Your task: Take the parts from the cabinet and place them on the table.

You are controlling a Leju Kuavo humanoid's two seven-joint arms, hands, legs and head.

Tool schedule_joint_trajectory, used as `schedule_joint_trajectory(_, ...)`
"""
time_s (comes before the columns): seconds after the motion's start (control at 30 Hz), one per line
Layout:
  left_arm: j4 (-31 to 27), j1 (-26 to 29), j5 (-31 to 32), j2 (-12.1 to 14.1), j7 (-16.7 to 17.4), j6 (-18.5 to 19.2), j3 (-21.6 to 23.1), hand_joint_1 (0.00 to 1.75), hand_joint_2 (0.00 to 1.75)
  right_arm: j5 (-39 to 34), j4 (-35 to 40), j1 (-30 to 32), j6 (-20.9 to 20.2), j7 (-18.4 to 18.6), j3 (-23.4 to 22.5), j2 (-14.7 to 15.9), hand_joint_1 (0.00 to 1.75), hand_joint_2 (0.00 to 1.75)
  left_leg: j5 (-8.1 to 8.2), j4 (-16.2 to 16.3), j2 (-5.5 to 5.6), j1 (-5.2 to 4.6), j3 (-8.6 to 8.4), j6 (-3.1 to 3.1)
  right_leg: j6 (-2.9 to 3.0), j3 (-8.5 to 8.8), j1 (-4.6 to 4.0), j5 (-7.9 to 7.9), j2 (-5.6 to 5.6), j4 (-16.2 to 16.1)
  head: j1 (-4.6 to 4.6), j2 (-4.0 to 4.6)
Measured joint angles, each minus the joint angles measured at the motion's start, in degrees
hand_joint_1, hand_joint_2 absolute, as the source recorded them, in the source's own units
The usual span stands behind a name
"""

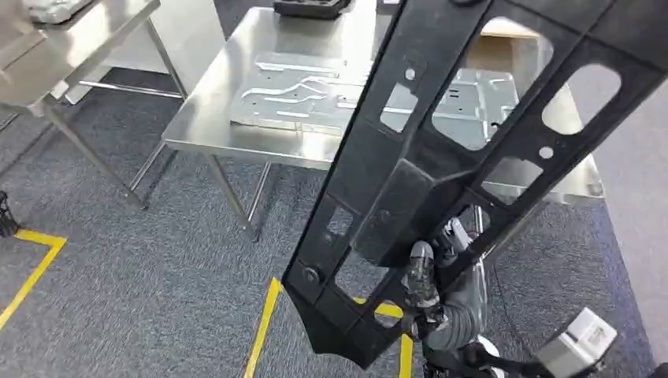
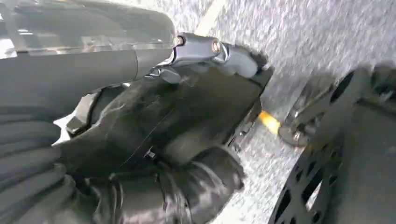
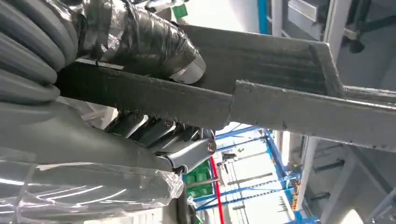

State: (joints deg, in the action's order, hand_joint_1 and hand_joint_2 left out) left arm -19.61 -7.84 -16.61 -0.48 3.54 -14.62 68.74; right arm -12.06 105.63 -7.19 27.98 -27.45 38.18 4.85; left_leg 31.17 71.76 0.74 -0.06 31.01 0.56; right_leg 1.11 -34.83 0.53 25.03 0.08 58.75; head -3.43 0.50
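Right robot hand [image 1: 429, 287] clamped on the near lower stretch of a long black frame part [image 1: 441, 157], held aloft, long axis running from near-left up to far-right, far end reaching over the steel table [image 1: 206, 118] ahead. Already lying on that table: a flat grey metal panel [image 1: 315, 94]. Left robot hand [image 2: 187, 116] near the floor, carrying a black part, fingers curled in.

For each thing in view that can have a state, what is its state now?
Large black plastic frame panel with cut-out openings: lifted, tilted, held in the air before the table.
Right hand: grips the panel's lower part.
Left hand: holds a black part, over the floor.
Stamped grey sheet-metal plate: lies flat on the steel table.
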Motion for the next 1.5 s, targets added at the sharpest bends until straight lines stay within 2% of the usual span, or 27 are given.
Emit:
schedule_joint_trajectory(0.07, 0.0, 0.0, 0.1, 0.0, 0.0, -0.1, 0.0, 0.00, 1.75, 0.0, -0.2, 0.0, 0.0, 0.0, 0.0, 0.0, 1.75, 1.75, 5.62, 2.9, -0.07, 0.00, 4.86, -0.16, 0.07, 2.31, -0.08, 1.37, 0.03, -0.7, 0.00, 0.00)
schedule_joint_trajectory(0.1, 0.0, 0.0, 0.1, 0.0, 0.0, -0.1, 0.0, 0.00, 1.75, 0.0, -0.2, 0.0, 0.0, 0.0, 0.0, 0.0, 1.75, 1.75, 9.30, 2.5, -0.09, 0.00, 6.45, -0.15, 0.06, 3.75, -0.14, 2.23, 0.14, -0.9, 0.00, -0.02)
schedule_joint_trajectory(0.13, 0.0, -0.1, 0.1, 0.0, 0.0, -0.1, 0.0, 0.00, 1.75, 0.0, -0.3, 0.0, 0.0, 0.0, 0.0, 0.0, 1.75, 1.75, 10.96, 1.4, -0.10, 0.00, 7.31, -0.08, 0.06, 4.91, -0.19, 3.05, 0.20, -0.9, 0.00, 0.00)
schedule_joint_trajectory(0.17, 0.0, -0.2, 0.1, 0.0, 0.0, -0.1, 0.0, 0.00, 1.75, 0.0, -0.4, 0.0, 0.0, 0.0, 0.0, 0.0, 1.75, 1.75, 10.56, -1.3, -0.12, -0.01, 7.60, 0.14, 0.07, 6.35, -0.32, 4.03, 0.29, -0.9, -0.02, 0.00)
schedule_joint_trajectory(0.2, 0.0, -0.2, 0.0, 0.0, -0.1, -0.1, 0.0, 0.00, 1.75, 0.0, -0.5, 0.0, 0.0, 0.0, 0.0, 0.0, 1.75, 1.75, 6.85, -5.0, -0.12, -0.09, 7.48, 0.56, 0.07, 7.64, -0.47, 4.95, 0.28, -1.0, 0.00, 0.00)
schedule_joint_trajectory(0.23, 0.0, -0.1, 0.0, 0.0, -0.1, -0.2, 0.0, 0.00, 1.75, 0.0, -0.5, 0.0, 0.0, 0.0, 0.0, -0.1, 1.75, 1.75, 0.42, -8.9, -0.19, -0.35, 7.28, 1.26, 0.08, 8.01, -0.46, 5.72, 0.20, -1.1, 0.02, 0.00)
schedule_joint_trajectory(0.27, 0.0, 0.0, 0.0, 0.0, -0.1, -0.2, 0.0, 0.00, 1.75, 0.0, -0.6, -0.2, 0.0, 0.0, 0.0, -0.1, 1.75, 1.75, -7.64, -12.2, -0.36, -0.58, 7.29, 1.74, -0.04, 8.60, -0.37, 6.33, 0.22, -1.2, 0.26, 0.00)
schedule_joint_trajectory(0.33, 0.0, -0.2, 0.0, 0.0, -0.2, -0.3, -0.1, 0.00, 1.75, 0.0, -0.7, -0.2, 0.0, 0.0, 0.0, -0.1, 1.75, 1.75, -6.15, -12.7, -0.12, -1.71, 6.57, 1.81, -1.18, 9.22, -0.01, 7.31, 0.80, -1.8, 0.02, -0.02)
schedule_joint_trajectory(0.4, 0.0, -0.1, 0.0, 0.0, -0.2, -0.3, -0.1, 0.00, 1.75, 0.0, -0.7, -0.1, 0.1, 0.0, 0.0, -0.2, 1.75, 1.75, -7.49, -14.6, 0.09, -1.81, 5.36, 2.37, -1.86, 9.98, 0.07, 5.37, 0.69, 0.3, 0.15, 0.00)
schedule_joint_trajectory(0.47, 0.0, -0.2, 0.0, -0.1, -0.3, -0.3, -0.1, 0.00, 1.75, 0.0, -0.6, -0.2, 0.2, 0.1, 0.0, -0.2, 1.75, 1.75, -7.67, -14.9, -0.21, -1.43, 2.73, 2.75, -2.07, 8.60, 0.08, 6.40, 0.54, 3.9, 0.46, -0.02)
schedule_joint_trajectory(0.57, 0.0, -0.3, -0.1, 0.0, 0.0, -0.4, -0.2, 0.00, 1.75, 0.0, -0.7, -0.3, 0.2, 0.0, 0.0, -0.2, 1.75, 1.75, -6.33, -14.8, -0.15, -1.40, 1.71, 3.10, -2.46, 1.21, 0.00, 11.17, 0.34, 13.2, 1.10, -0.02)
schedule_joint_trajectory(0.6, 0.0, -0.3, -0.1, 0.0, 0.0, -0.4, -0.2, 0.00, 1.75, 0.0, -0.8, -0.3, 0.2, 0.0, 0.0, -0.2, 1.75, 1.75, -5.86, -14.7, -0.09, -1.47, 1.43, 3.05, -2.54, -0.79, -0.04, 12.97, 0.31, 14.5, 1.01, -0.02)
schedule_joint_trajectory(0.63, 0.0, -0.1, -0.1, 0.0, 0.0, -0.4, -0.2, 0.00, 1.75, 0.0, -0.9, -0.2, 0.2, 0.0, 0.0, -0.2, 1.75, 1.75, -5.40, -14.6, -0.06, -1.49, 1.05, 3.08, -2.57, -1.88, -0.07, 12.86, 0.31, 13.9, 1.18, -0.02)
schedule_joint_trajectory(0.67, 0.0, 0.0, -0.1, -0.1, 0.0, -0.4, -0.2, 0.00, 1.75, 0.0, -1.0, -0.2, 0.2, 0.0, 0.0, -0.2, 1.75, 1.75, -4.87, -14.6, 0.02, -1.52, 0.47, 3.05, -2.35, -1.66, -0.17, 10.50, 0.29, 10.8, 1.05, -0.02)
schedule_joint_trajectory(0.73, 0.0, 0.0, -0.1, -0.1, 0.0, -0.4, -0.2, 0.00, 1.75, 0.0, -1.0, -0.3, 0.2, 0.0, -0.1, -0.2, 1.75, 1.75, -3.88, -14.5, 0.09, -1.52, -0.68, 2.87, -1.59, 0.69, -0.67, 2.07, 0.29, 1.5, 1.14, -0.02)
schedule_joint_trajectory(0.77, 0.0, 0.1, -0.1, -0.2, 0.0, -0.3, -0.2, 0.00, 1.75, 0.0, -1.0, -0.2, 0.2, 0.0, -0.1, -0.2, 1.75, 1.75, -3.53, -14.5, 0.09, -1.46, -0.68, 2.74, -1.09, 0.77, -0.97, 0.18, 0.35, 0.7, 1.02, -0.02)
schedule_joint_trajectory(0.8, 0.0, 0.0, -0.1, -0.2, 0.0, -0.4, -0.2, 0.00, 1.75, 0.0, -1.1, -0.4, 0.2, 0.0, -0.1, -0.2, 1.75, 1.75, -3.38, -14.5, 0.31, -1.54, -0.95, 2.49, -1.03, 0.39, -1.27, 1.81, 0.30, -0.5, 0.70, -0.02)
schedule_joint_trajectory(0.87, 0.0, -0.1, -0.1, -0.2, 0.0, -0.4, -0.2, 0.00, 1.75, 0.0, -1.1, -0.4, 0.2, 0.0, -0.1, -0.2, 1.75, 1.75, -3.35, -14.3, 0.24, -1.44, -1.33, 1.93, -0.44, 0.96, -1.20, 0.47, 0.37, -0.7, 0.59, 0.00)
schedule_joint_trajectory(0.97, 0.0, -0.2, -0.1, -0.2, 0.0, -0.4, -0.2, 0.00, 1.75, 0.0, -1.1, -0.5, 0.2, 0.0, -0.1, -0.2, 1.75, 1.75, -2.77, -11.2, 0.03, -1.40, -0.03, 1.11, 0.41, 3.08, -0.63, 0.93, 0.24, -1.7, 0.51, -0.02)
schedule_joint_trajectory(1.07, 0.0, -0.3, -0.1, -0.3, 0.0, -0.5, -0.3, 0.00, 1.75, 0.0, -1.1, -0.5, 0.2, 0.0, -0.1, -0.2, 1.75, 1.75, 0.93, 0.0, -0.09, -0.53, 7.31, -0.09, 0.58, 4.18, -0.61, 2.06, 0.09, -1.8, 0.09, 0.00)
schedule_joint_trajectory(1.13, 0.0, -0.4, -0.1, -0.2, -0.2, -0.7, -0.4, 0.00, 1.75, 0.0, -1.3, -0.5, 0.2, 0.0, -0.1, -0.2, 1.75, 1.75, 2.00, 2.0, -0.22, -0.21, 9.97, -0.42, 0.51, 5.32, -0.56, 3.05, 0.10, -1.8, 0.11, 0.00)
schedule_joint_trajectory(1.2, 0.0, -0.4, -0.1, -0.3, -0.2, -0.7, -0.5, 0.00, 1.75, 0.0, -1.4, -0.5, 0.2, 0.0, -0.1, -0.2, 1.75, 1.75, -2.38, -4.1, -0.33, 0.00, 8.55, -0.29, 0.33, 7.18, -0.55, 4.35, 0.19, -1.8, 0.11, 0.00)
schedule_joint_trajectory(1.27, 0.0, -0.1, -0.2, -0.2, -0.2, -0.8, -0.5, 0.00, 1.75, -0.1, -1.5, -0.5, 0.2, 0.0, -0.1, -0.3, 1.75, 1.75, -9.82, -13.0, -0.39, 0.00, 6.27, 0.21, -0.05, 8.11, -0.49, 5.78, 0.16, -2.0, 0.11, 0.00)
schedule_joint_trajectory(1.33, 0.0, -0.1, -0.3, -0.3, -0.2, -0.9, -0.5, 0.00, 1.75, -0.5, -1.7, -0.7, 0.4, 0.3, -0.1, -0.3, 1.75, 1.75, -6.38, -13.3, -0.53, -0.92, 6.06, 0.62, -1.01, 8.66, -0.45, 6.66, 0.23, -1.8, 0.41, 0.00)
schedule_joint_trajectory(1.37, 0.0, -0.1, -0.3, -0.2, -0.4, -0.9, -0.5, 0.00, 1.75, -0.7, -1.9, -0.7, 0.5, 0.5, -0.1, -0.4, 1.75, 1.75, -7.75, -13.3, -0.52, -0.97, 5.83, 1.00, -1.36, 8.94, -0.40, 6.94, 0.12, -2.0, 0.24, -0.02)
schedule_joint_trajectory(1.43, 0.0, -0.2, -0.4, -0.3, -0.4, -0.9, -0.5, 0.00, 1.75, -1.0, -2.1, -0.8, 0.6, 0.5, -0.1, -0.4, 1.75, 1.75, -7.13, -13.8, -0.25, -0.88, 4.55, 1.73, -1.74, 9.94, -0.42, 6.85, -0.05, -1.1, 0.26, -0.02)
schedule_joint_trajectory(1.5, 0.0, -0.1, -0.4, -0.2, -0.4, -0.9, -0.5, 0.00, 1.75, -1.2, -2.3, -1.0, 0.8, 0.5, -0.1, -0.4, 1.75, 1.75, -6.26, -14.4, -0.30, -0.68, 2.92, 2.33, -2.13, 6.89, -0.16, 6.63, 0.01, 4.6, 0.52, -0.02)
